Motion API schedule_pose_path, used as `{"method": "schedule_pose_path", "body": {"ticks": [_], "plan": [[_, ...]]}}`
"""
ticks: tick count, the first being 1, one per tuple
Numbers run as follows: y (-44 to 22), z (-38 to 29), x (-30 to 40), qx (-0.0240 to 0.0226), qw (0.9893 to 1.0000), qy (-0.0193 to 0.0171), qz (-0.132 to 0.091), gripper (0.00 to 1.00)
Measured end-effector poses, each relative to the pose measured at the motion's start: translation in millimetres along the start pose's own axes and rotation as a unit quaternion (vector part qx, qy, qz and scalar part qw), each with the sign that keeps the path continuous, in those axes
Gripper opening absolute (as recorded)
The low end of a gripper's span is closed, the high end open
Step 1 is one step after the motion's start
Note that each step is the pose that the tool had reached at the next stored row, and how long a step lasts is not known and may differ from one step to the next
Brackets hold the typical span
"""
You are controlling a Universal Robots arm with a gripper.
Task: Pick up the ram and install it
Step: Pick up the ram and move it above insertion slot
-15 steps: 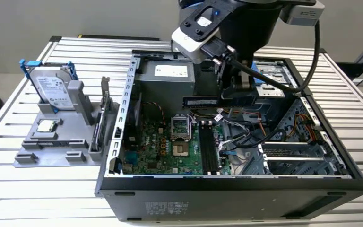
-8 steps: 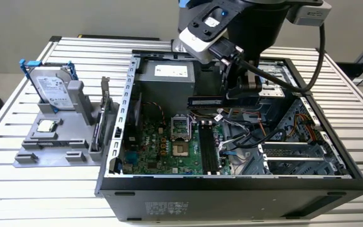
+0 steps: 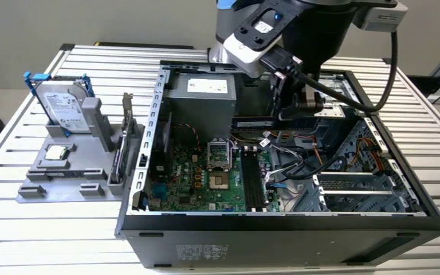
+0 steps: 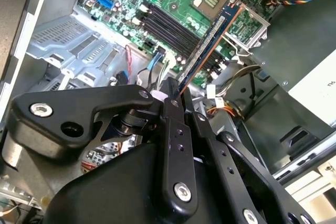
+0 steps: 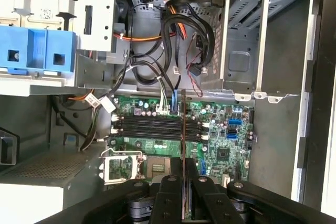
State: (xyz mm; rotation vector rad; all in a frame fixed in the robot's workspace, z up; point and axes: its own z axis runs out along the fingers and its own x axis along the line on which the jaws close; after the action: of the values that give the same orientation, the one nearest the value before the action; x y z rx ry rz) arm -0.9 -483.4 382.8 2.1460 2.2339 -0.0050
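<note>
My gripper (image 3: 290, 110) hangs just above the open computer case (image 3: 281, 220) and is shut on the ram (image 3: 260, 122), a dark bluish stick held level above the motherboard (image 3: 197, 177). In the second wrist view the ram (image 4: 211, 39) sticks out from between the black fingers (image 4: 172, 109), slanting over the long black memory slots (image 4: 170, 30) without touching them. In the first wrist view the ram (image 5: 182, 129) is edge-on and crosses the slots (image 5: 152, 127) at right angles, with the gripper (image 5: 184, 184) below it.
A grey holder (image 3: 67, 172) on the exterior view's left carries a hard drive (image 3: 63, 106), a processor chip (image 3: 55, 152) and an upright card (image 3: 128, 129). Inside the case are a power supply (image 3: 204, 91), loose cables (image 5: 178, 30), a drive cage (image 3: 357, 192) and the empty processor socket (image 3: 216, 153).
</note>
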Motion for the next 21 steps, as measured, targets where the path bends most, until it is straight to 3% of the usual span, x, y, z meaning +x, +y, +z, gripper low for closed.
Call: {"method": "schedule_pose_path", "body": {"ticks": [14,21], "plan": [[6.8,0.2,-0.3,0.0,1.0,-0.0002,0.0,0.0],[7.1,0.2,-0.3,0.0,1.0,-0.0003,0.0,0.0]]}}
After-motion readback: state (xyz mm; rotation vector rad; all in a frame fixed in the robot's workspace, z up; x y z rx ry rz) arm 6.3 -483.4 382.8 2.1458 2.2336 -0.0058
